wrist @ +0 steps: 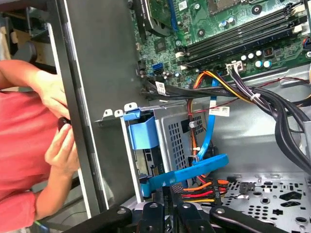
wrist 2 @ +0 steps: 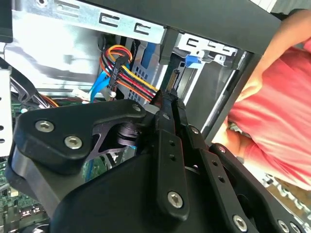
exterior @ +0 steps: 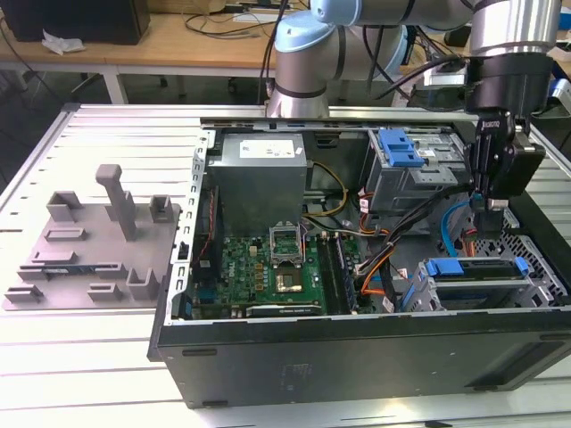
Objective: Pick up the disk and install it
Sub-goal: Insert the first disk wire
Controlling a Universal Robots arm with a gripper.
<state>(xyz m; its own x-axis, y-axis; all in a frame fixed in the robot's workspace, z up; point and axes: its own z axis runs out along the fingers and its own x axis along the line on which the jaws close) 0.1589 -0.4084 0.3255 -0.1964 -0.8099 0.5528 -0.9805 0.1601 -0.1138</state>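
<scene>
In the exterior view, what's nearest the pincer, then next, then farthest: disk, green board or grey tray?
1. Disk, just below the pincer.
2. Green board, middle of the case.
3. Grey tray, exterior view's left.

Behind your pale slotted counter (exterior: 98,129) you see a wooden desk (exterior: 169,43) on white legs (exterior: 114,85). A black box (exterior: 80,18) and loose cables (exterior: 236,20) sit on it, with dark floor (exterior: 36,98) beneath.
</scene>
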